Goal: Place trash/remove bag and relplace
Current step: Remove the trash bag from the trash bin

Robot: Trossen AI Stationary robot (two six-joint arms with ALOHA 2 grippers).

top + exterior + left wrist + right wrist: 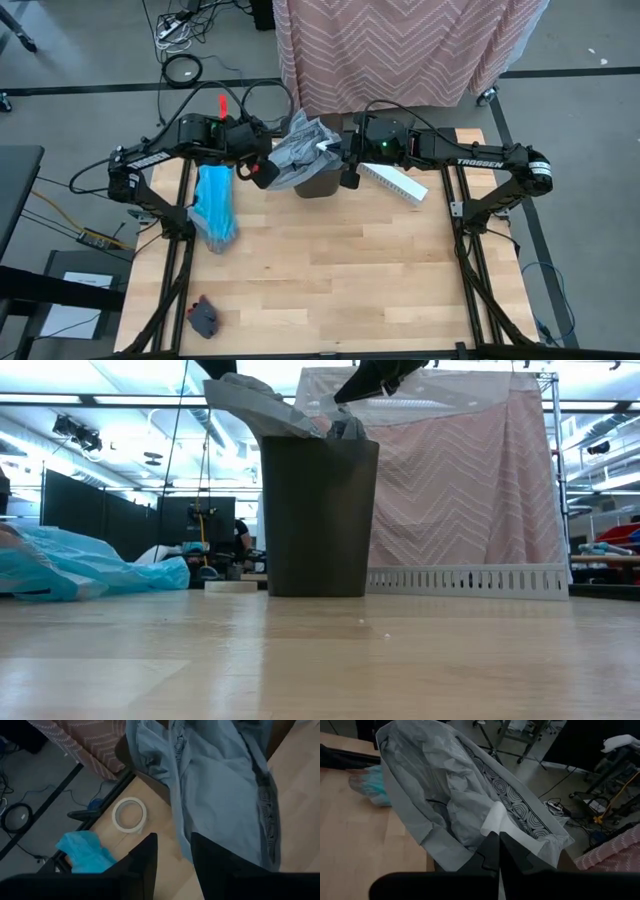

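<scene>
Prob around halfway imo: grey bag (302, 148) w/ the trash presumably inside, not lifted out yet, bunched up over the rim of the dark bin (318, 520) at the back of the counter (330, 270). Right gripper (498, 851) w/ jaws clenched on a white strip over the bag, left gripper (173, 851) w/ jaws released just beside the bag, gripping nothing. Left to do: pull grey bag clear, then fit the turquoise bag (214, 205) lying crumpled on the counter near the bin.
</scene>
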